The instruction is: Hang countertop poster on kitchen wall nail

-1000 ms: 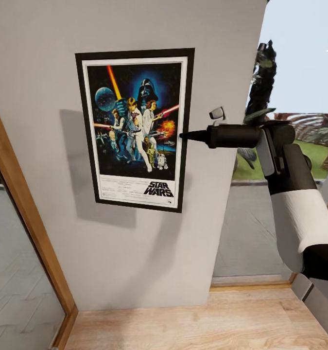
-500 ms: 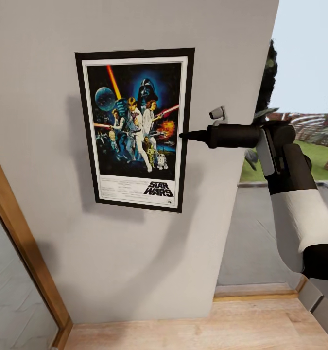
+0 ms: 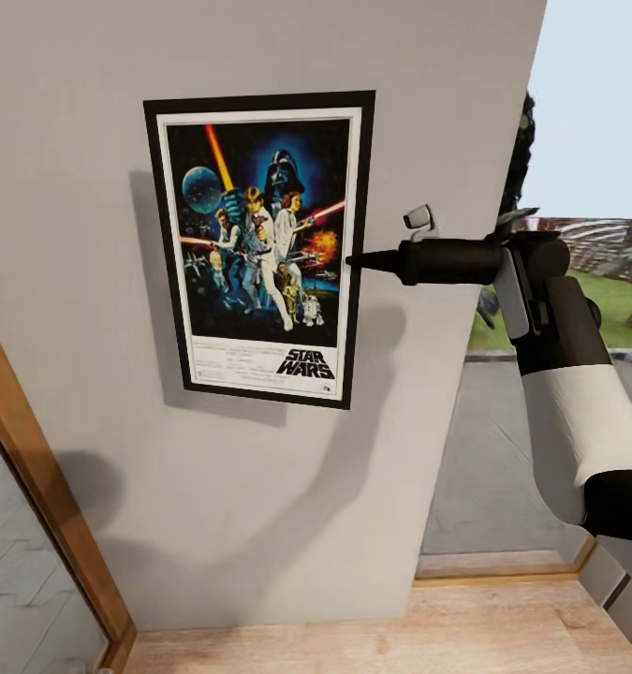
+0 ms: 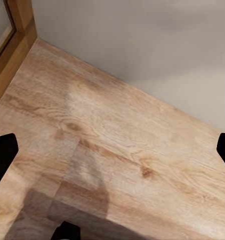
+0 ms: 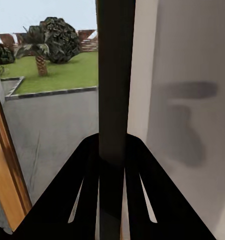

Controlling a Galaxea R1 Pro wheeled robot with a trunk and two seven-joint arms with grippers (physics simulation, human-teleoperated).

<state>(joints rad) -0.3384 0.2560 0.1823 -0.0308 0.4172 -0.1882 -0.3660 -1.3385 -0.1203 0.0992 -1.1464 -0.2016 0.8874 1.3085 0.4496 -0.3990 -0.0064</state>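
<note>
Surroundings: We saw the poster [image 3: 262, 248] in front of a grey wall [image 3: 259, 505], with a wood door frame [image 3: 39, 477] low to the poster's left and a window opening onto lawn [image 3: 624, 300] and a dark tree [image 3: 517, 150] to its right.
Obstruction: Nothing stood between us and the poster; wood-plank floor [image 4: 122, 150] lay below it.
Materials: The poster was a flat upright rectangle, black frame, white inner border, glossy colour art, black "STAR WARS" lettering at its foot. The wall looked matte and smooth.
Right pincer [image 3: 355, 261]: Its dark tapered fingers [image 5: 112, 190] were closed on the poster's right frame edge, about mid-height.
Left pincer [image 4: 112, 150]: Spread wide over the floor, holding nothing.
Change: The poster and right arm kept their place in the head view, while the wall's right edge and the door frame had shifted, so our camera had moved.
</note>
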